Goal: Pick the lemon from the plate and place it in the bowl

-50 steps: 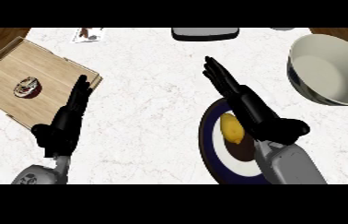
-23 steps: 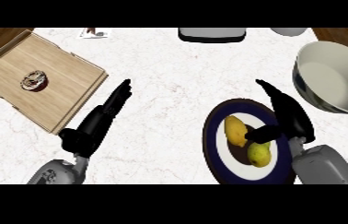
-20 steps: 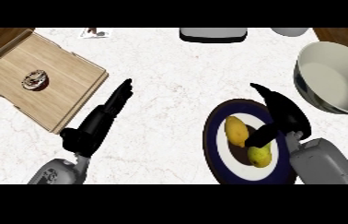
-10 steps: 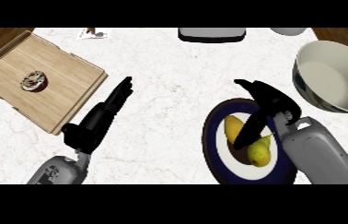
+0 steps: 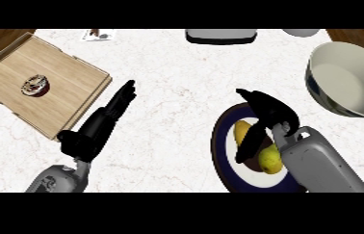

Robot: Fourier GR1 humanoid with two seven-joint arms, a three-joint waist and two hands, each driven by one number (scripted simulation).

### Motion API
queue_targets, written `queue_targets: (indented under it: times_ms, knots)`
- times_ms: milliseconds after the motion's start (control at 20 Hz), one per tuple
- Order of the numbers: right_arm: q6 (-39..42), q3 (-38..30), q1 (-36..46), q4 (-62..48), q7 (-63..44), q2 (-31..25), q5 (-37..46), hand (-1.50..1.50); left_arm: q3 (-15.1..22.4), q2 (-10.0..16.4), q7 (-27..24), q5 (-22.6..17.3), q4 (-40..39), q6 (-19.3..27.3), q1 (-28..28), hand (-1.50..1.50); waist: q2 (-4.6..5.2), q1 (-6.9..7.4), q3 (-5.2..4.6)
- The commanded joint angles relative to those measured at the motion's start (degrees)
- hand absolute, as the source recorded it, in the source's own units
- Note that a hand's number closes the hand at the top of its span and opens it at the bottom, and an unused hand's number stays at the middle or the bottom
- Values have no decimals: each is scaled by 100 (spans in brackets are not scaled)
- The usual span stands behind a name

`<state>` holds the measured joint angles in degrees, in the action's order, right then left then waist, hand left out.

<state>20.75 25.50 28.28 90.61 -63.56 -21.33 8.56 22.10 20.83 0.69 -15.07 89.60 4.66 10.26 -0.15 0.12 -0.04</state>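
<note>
A yellow lemon [image 5: 242,132] lies on a dark-rimmed plate [image 5: 219,149] at the lower right of the head view. My right hand [image 5: 274,113] hovers over the plate's upper part, fingers fairly straight and pointing up-left. Its thumb [image 5: 250,149] hangs down across the lemon, so yellow shows on both sides of it; more yellow [image 5: 268,159] sits by my wrist. I cannot see the fingers curled round the fruit. The large pale bowl [image 5: 340,79] stands at the right edge, above the plate. My left hand [image 5: 99,128] rests open on the counter at the lower left.
A wooden board [image 5: 64,91] at the upper left carries a small round item [image 5: 34,85]. A grey object [image 5: 220,35] sits at the counter's far edge, with a small thing [image 5: 98,34] to its left and a pale object [image 5: 302,32] to its right.
My right hand has drawn in over the plate and lowered onto the lemon, with the thumb swinging down across it. The left hand has barely shifted.
</note>
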Motion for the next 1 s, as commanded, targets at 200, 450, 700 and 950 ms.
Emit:
queue_targets:
  times_ms: [200, 450, 700, 950]
  knots:
    - [-71, 274, -130, 225, -753, 252, 882, -150, -177, -256, 241, 234, 3, 43, 196, 0, 5, -22, 2]
    - [-239, 445, -211, -78, -525, 476, 1683, -150, -16, -484, 101, 448, -21, 43, -116, 0, 7, 8, 3]
    - [-131, 377, -700, 530, -638, 326, 2067, -150, -264, -366, 171, 324, 133, -257, -195, 0, -1, -24, 2]
    - [-83, 82, -844, -242, -35, 372, 2192, -150, -500, -450, 414, 361, 129, -287, 77, 0, 13, -17, 4]
